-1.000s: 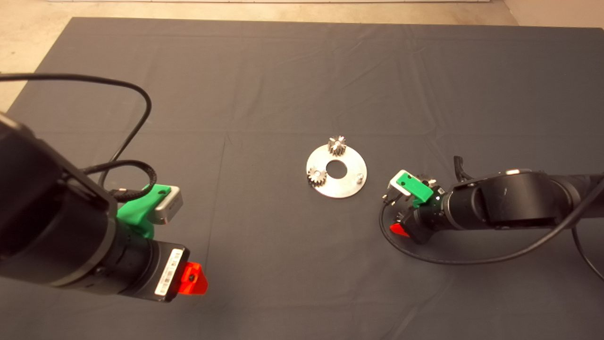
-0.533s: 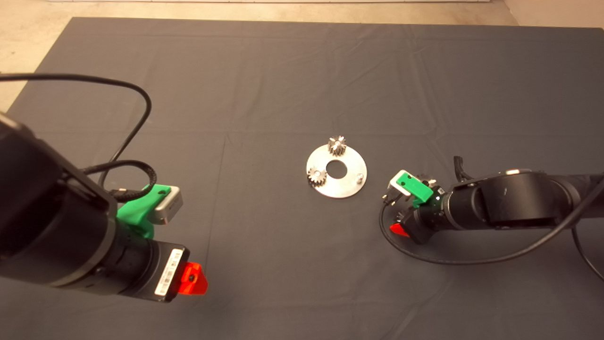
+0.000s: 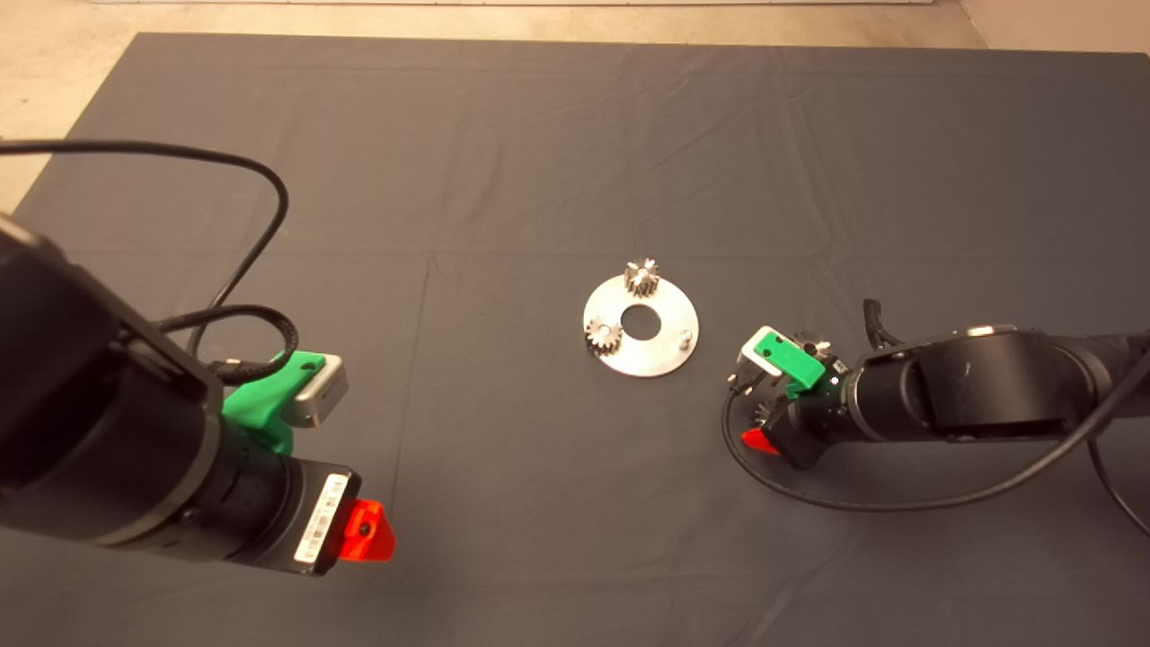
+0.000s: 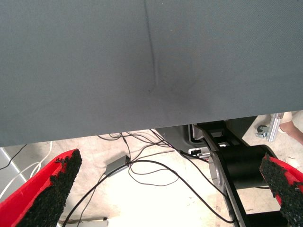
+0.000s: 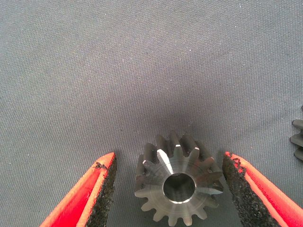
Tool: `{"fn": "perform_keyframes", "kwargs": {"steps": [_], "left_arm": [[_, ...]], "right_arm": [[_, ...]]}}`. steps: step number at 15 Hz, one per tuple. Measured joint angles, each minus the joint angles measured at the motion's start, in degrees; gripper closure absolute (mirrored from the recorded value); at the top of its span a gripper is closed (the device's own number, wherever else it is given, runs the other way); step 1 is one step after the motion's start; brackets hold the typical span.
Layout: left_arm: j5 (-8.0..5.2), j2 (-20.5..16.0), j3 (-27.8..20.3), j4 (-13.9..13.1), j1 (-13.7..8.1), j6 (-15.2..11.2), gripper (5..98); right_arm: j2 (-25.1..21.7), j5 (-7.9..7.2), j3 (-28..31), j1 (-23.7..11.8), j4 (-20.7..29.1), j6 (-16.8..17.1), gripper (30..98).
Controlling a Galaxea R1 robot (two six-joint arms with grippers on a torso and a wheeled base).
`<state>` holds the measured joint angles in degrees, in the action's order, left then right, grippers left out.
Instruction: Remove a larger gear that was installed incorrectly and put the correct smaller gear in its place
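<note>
Right end effector [image 5: 169, 158] sits low over the dark mat [image 3: 503, 162] on the bench, its two red fingers [image 5: 97, 189] spread apart with the larger gear [image 5: 177, 187] between them. Neither black pad touches it; a gap shows on each side. The larger gear lies on the mat with its bored face up and its slanted teeth flaring outward. Just beside it, at the edge of the right wrist view, a few dark teeth of another gear [image 5: 298, 139] show; too little is seen to say which one. In the head view this arm reaches in from the right and stops near the round steel plate [image 3: 669, 346], which carries two small silver gears [image 3: 641, 277] and one bare peg [image 3: 685, 338]. Left end effector [image 3: 364, 530] hangs at the lower left, well apart from the plate, fingers wide apart and holding nothing.
</note>
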<state>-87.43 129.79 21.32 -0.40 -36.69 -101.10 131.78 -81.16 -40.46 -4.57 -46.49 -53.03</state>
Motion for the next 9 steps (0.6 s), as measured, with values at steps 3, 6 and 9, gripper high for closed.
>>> {"fn": "perform_keyframes", "kwargs": {"steps": [3,6,9], "left_arm": [[0.00,0.0,0.0,0.0,0.0,0.0,5.8],[0.00,0.0,0.0,0.0,0.0,0.0,5.8],[0.00,0.0,0.0,0.0,0.0,0.0,5.8]], "right_arm": [[0.0,-0.01,0.0,0.0,0.0,0.0,68.6],[0.0,-0.06,0.0,0.0,0.0,0.0,68.6],[0.0,-0.06,0.0,0.0,0.0,0.0,68.6]]}}
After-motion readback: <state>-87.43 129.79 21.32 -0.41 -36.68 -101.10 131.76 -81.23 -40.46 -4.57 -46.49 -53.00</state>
